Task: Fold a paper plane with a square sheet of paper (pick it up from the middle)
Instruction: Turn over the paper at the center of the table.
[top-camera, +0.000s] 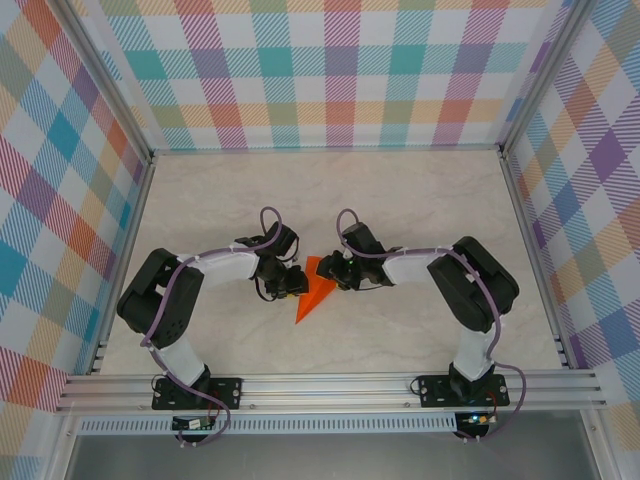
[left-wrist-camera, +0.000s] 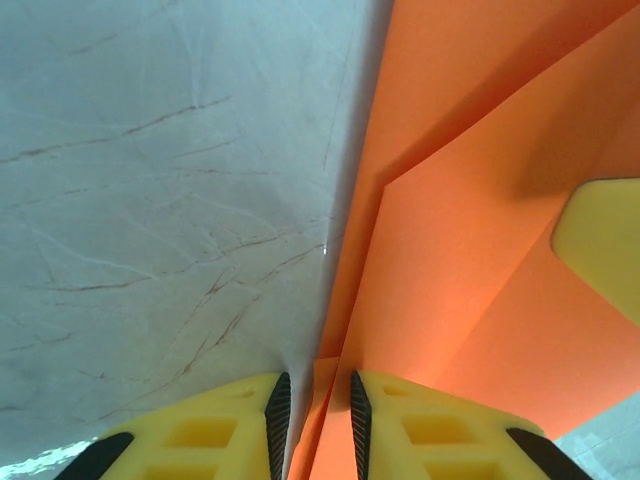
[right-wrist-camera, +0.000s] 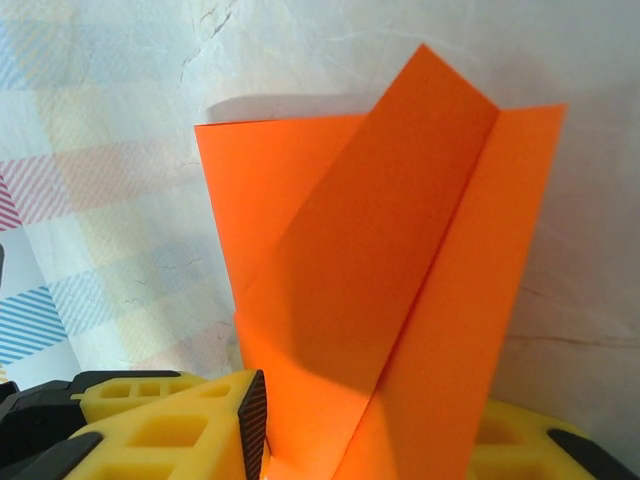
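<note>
**Orange dart between both grippers, nose toward the near-left**

I see the small bright orange folded paper plane at the middle of the table, between the two arms. Its long axis runs from far to near, leaning slightly left. The sharp tip points at the near edge and the wide tail lies toward the back wall.

My left gripper is closed down to a narrow slot, with the plane's left edge lying unpinched between its black pads. My right gripper has the folded layers rising between its yellow fingers. I cannot tell whether they actually clamp the paper.

The pale marble-patterned tabletop is enclosed by pastel plaid fabric walls. A silver aluminium rail runs along the near edge.
</note>
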